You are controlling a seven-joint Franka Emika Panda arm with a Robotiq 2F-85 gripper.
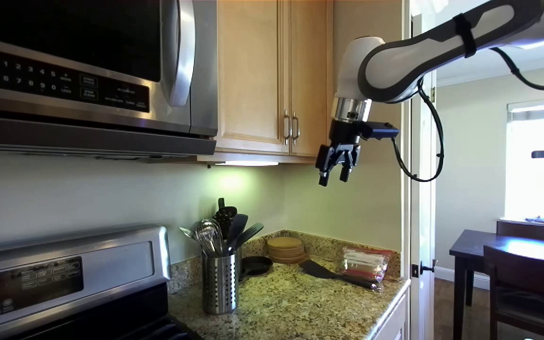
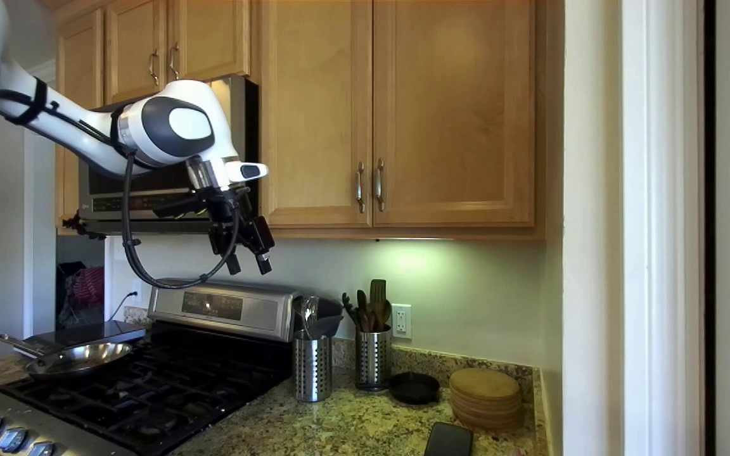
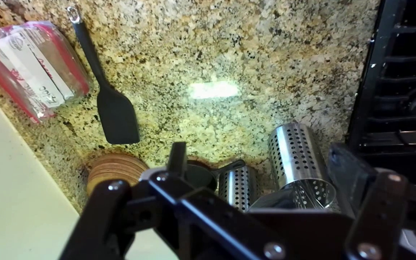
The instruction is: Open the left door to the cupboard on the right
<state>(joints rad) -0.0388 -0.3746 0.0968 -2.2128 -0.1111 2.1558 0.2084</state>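
Observation:
The cupboard [image 1: 243, 157] [image 2: 454, 233] is light maple and hangs above the counter. Its left door [image 1: 253, 71] [image 2: 315, 114] is shut, with a slim silver bar handle [image 1: 286, 127] [image 2: 360, 187] at its right edge. The twin door [image 1: 310, 71] [image 2: 454, 114] is also shut, its handle [image 1: 295, 128] [image 2: 379, 185] close beside. My gripper [image 1: 334, 175] [image 2: 249, 263] points down, open and empty, apart from the doors. Its fingertips hang lower than the handles in both exterior views. In the wrist view the open fingers [image 3: 258, 155] show over the counter; the cupboard is out of view there.
The microwave [image 2: 168, 183] adjoins the cupboard, above the stove [image 2: 143, 386]. Steel utensil holders [image 1: 220, 283] [image 3: 298, 155], a small black skillet [image 2: 414, 387], stacked round boards [image 2: 485, 405], a black spatula [image 3: 117, 115] and a plastic-wrapped package [image 3: 31, 68] are on the granite counter [image 3: 200, 47].

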